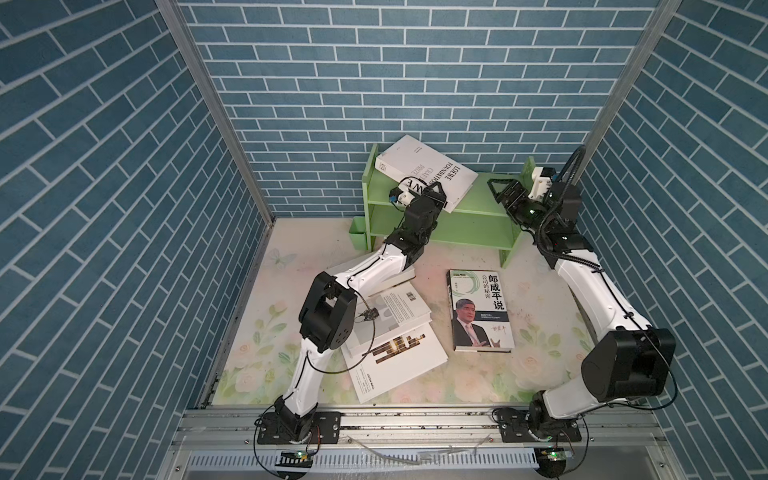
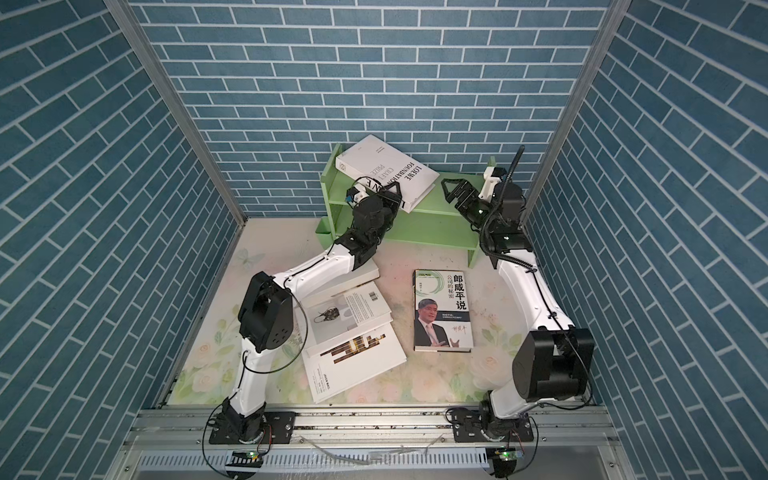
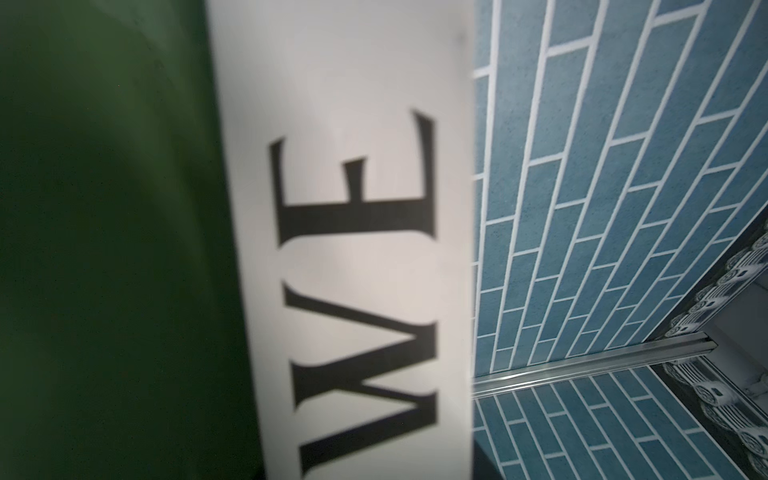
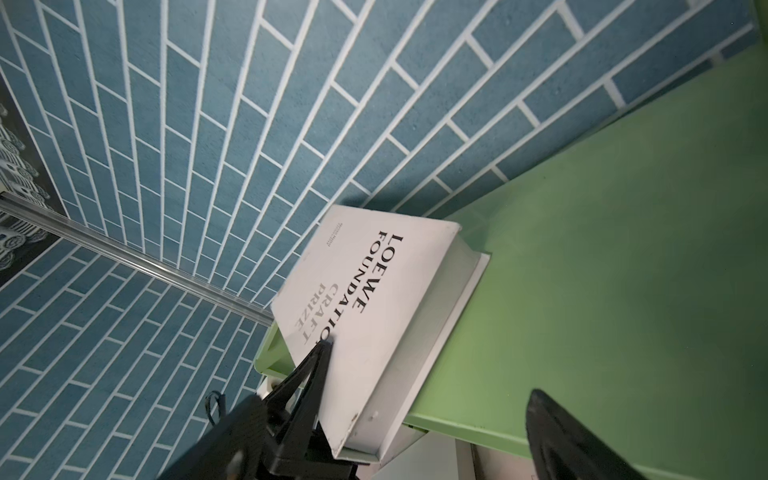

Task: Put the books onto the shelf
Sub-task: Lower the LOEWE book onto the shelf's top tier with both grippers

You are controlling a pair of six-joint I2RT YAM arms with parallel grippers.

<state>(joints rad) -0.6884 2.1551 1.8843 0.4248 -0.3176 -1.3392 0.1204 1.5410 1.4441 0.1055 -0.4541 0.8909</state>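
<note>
On the top tier of the shelf [image 1: 473, 203] a LOEWE book [image 1: 424, 166] leans tilted against an end panel, the left gripper [image 1: 434, 193] at its lower corner, grip unclear. Just beside it the right gripper [image 1: 498, 189] hangs spread. The other books [image 1: 480, 311] lie on the bench [image 1: 540, 299].

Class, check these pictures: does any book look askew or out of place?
The LOEWE book sits tilted on the shelf, leaning on its left side panel, one corner overhanging the front edge, neither upright nor flat.
</note>
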